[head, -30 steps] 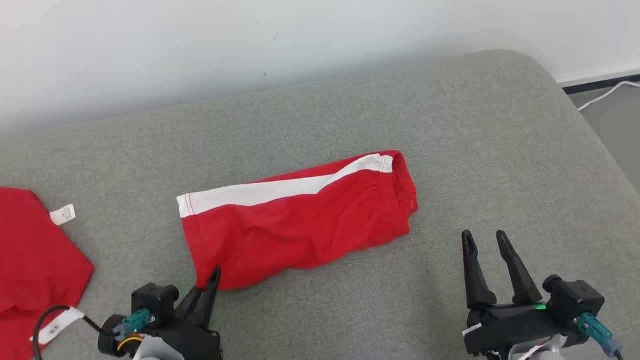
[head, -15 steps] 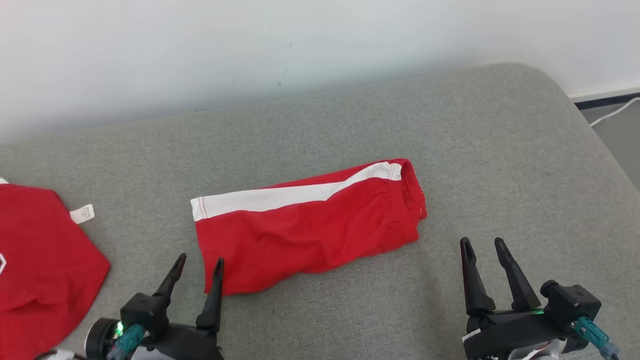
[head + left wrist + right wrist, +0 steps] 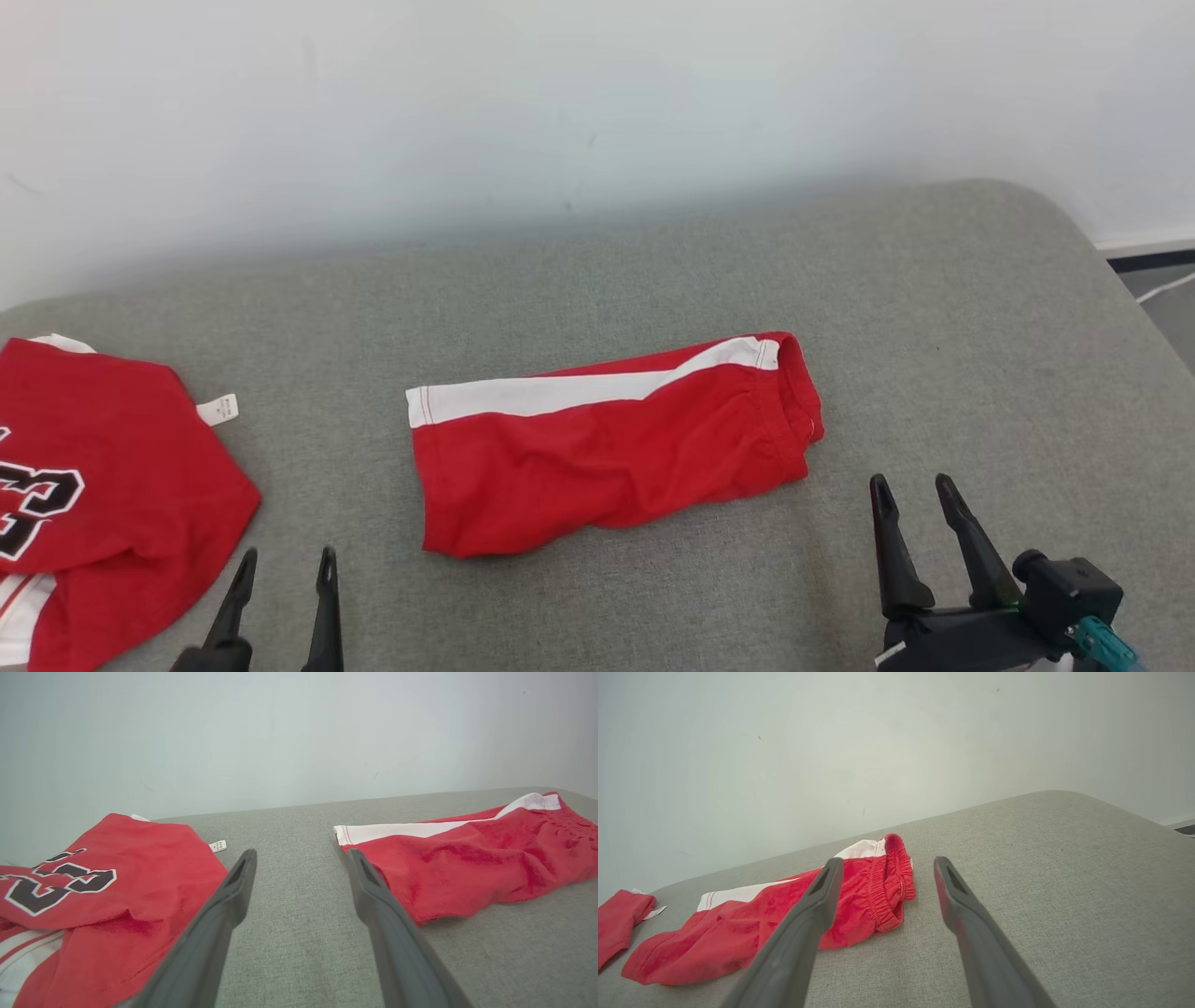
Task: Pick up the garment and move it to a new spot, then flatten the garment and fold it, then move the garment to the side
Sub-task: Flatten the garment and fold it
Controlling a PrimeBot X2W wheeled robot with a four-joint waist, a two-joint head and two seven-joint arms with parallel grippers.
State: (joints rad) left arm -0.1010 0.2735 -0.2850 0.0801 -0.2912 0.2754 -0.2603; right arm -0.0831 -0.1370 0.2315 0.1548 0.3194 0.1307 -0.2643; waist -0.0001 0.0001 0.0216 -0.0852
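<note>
Head view shows left fingers (image 3: 326, 597) and right fingers (image 3: 892, 546) spread wide, empty, neither pair touching the red shorts (image 3: 607, 457).

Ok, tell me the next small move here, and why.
Probably bring the left gripper to the hem end of the red shorts: they lie flat but long on the grey cushion, and both it and the right gripper stand open, touching nothing.

Bare grey cushion (image 3: 327, 448) between red jersey (image 3: 121, 467) and red shorts (image 3: 607, 457)
</note>
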